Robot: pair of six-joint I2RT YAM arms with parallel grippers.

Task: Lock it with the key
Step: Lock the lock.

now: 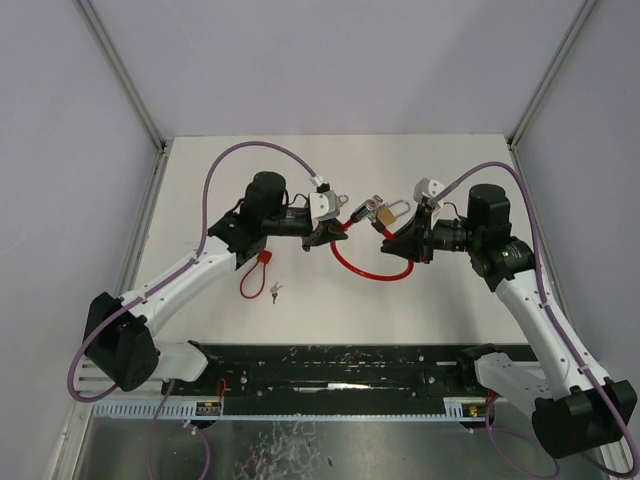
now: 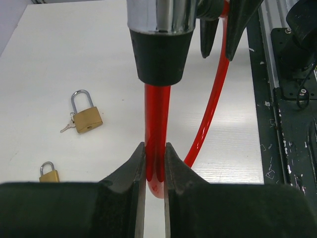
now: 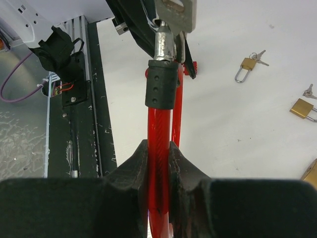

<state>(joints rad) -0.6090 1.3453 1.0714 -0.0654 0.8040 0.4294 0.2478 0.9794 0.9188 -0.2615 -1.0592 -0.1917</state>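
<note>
The table is carrying a red loop and keys, lower left of centre; a padlock is lying at left.

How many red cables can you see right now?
2. The long red cable droops between the left hand and right hand, each clamped near one end. A smaller red loop lies by the left arm, keys beside it. Others could be hidden.

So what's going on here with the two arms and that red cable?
Both arms hold one red cable over the table. The left gripper is shut on it near one capped end, the right gripper near the other. A brass padlock sits on the table below the cable ends; keys lie untouched on the table.
</note>
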